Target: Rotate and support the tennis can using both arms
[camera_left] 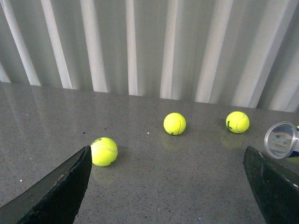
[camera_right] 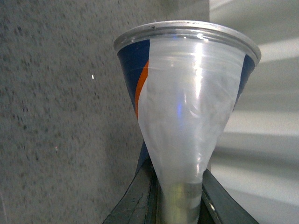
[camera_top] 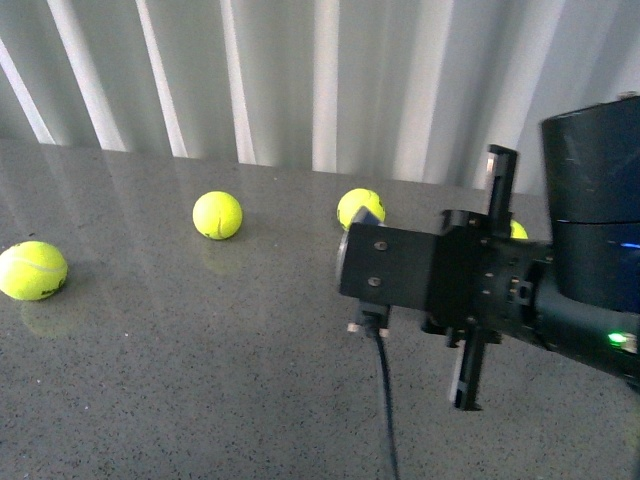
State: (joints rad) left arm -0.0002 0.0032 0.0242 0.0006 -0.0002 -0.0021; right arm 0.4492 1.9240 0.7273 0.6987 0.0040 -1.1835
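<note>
Right gripper clamps tennis can; rim unobstructed.

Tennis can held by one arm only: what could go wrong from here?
1. Only the right gripper clamps the tennis can; its smooth plastic could slip or tilt during rotation, since the left gripper is open and apart from it.
2. Three tennis balls lie loose on the table before the left gripper; reaching in might knock one.

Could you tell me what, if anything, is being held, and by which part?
The right gripper holds the tennis can at the end opposite its silver rim; the left gripper is open and empty.
</note>
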